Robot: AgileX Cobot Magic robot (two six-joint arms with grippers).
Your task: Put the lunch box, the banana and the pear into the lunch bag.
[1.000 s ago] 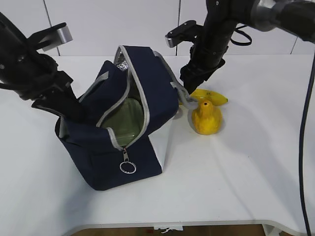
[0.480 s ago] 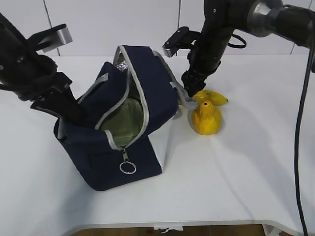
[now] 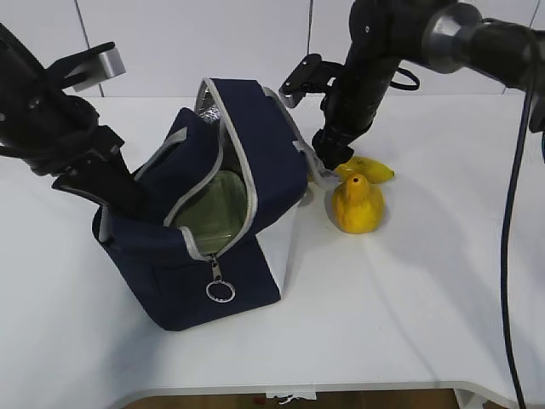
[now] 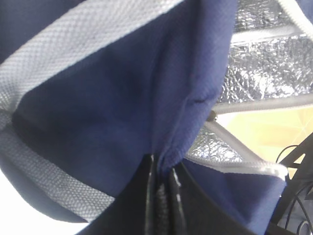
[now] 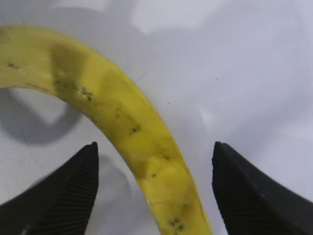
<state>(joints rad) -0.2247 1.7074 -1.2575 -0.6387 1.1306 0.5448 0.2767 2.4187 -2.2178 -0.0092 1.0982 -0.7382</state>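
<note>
My left gripper [image 4: 161,196] has its jaws closed on the navy fabric of the bag [image 3: 204,247], holding its mouth open at the 9 o'clock side. The lunch box [image 3: 217,209] lies inside, green lid showing. My right gripper [image 5: 154,191] hangs with jaws spread wide either side of the banana [image 5: 122,127], touching nothing. The banana rests on the surface [image 3: 409,298], the pear [image 3: 356,204] at its 6 o'clock, just beside the bag.

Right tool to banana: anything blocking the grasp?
Nothing visible. In the right wrist view the right tool is open, with the banana lying between its fingers on bare table. The pear sits just in front of the banana in the exterior view, clear of the fingers.
</note>
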